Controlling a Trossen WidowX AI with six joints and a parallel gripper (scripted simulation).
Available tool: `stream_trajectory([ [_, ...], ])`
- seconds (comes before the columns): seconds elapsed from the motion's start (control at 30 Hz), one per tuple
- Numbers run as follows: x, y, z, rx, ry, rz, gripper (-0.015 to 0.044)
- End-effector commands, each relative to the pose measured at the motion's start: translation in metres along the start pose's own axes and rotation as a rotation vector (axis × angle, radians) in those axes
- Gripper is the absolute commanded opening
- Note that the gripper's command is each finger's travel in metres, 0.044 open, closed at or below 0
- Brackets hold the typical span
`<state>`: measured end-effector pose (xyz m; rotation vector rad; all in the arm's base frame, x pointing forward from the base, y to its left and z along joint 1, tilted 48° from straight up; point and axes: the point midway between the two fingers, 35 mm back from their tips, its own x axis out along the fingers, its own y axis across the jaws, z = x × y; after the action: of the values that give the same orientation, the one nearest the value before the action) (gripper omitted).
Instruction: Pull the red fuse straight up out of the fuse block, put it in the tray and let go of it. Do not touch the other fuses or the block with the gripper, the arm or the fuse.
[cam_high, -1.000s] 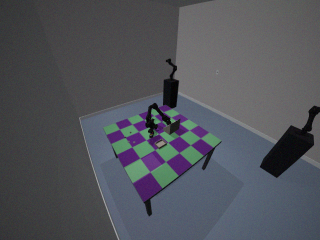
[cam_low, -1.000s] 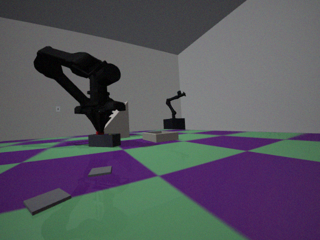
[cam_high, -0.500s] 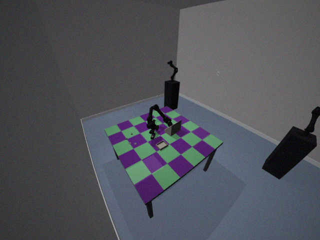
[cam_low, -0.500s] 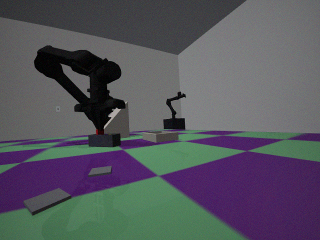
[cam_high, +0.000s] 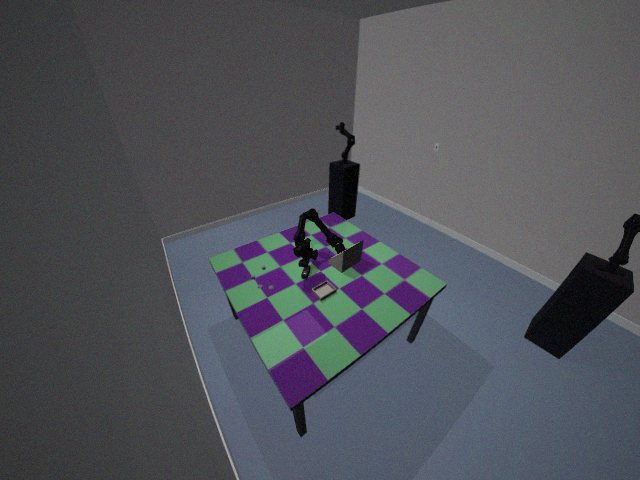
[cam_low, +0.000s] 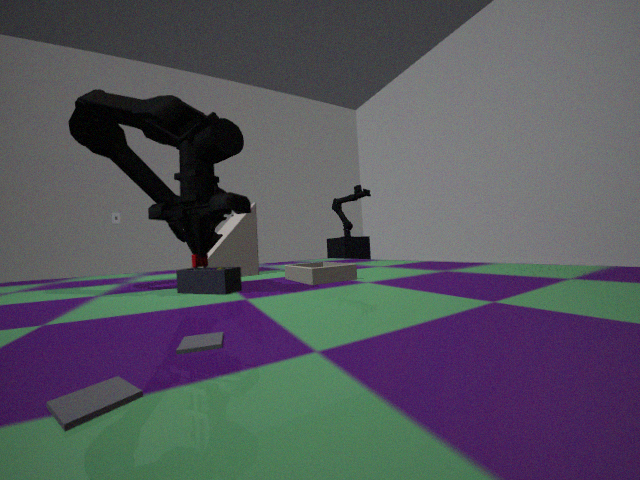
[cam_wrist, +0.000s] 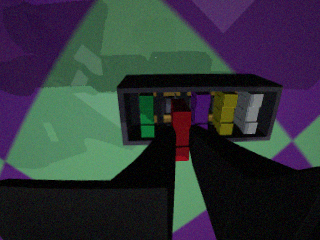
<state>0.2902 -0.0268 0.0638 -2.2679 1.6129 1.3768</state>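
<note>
The small red fuse (cam_wrist: 182, 132) is pinched between the black gripper's (cam_wrist: 182, 148) fingers, lifted partly above the dark rectangular fuse block (cam_low: 208, 279). Close on either side sit four more fuses: green (cam_wrist: 147, 118), purple (cam_wrist: 202, 108), yellow (cam_wrist: 224, 114) and grey-white (cam_wrist: 250, 112). The shallow beige tray (cam_low: 320, 271) lies well apart on the checkered table (cam_low: 403, 356), with open surface between. Two flat grey plates (cam_low: 94, 399) lie nearer.

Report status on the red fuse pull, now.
Gripper shut on red fuse, fingers either side. Fuse partly raised above the fuse block, not yet clear. Purple fuse and green fuse close alongside. Tray waiting.
</note>
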Motion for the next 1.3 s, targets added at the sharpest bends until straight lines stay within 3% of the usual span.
stream_trajectory([
  [0.0,-0.002,0.000,0.000,0.007,-0.005,-0.002,0.0000],
  [1.27,-0.035,-0.006,0.003,0.005,-0.006,-0.003,0.0000],
])
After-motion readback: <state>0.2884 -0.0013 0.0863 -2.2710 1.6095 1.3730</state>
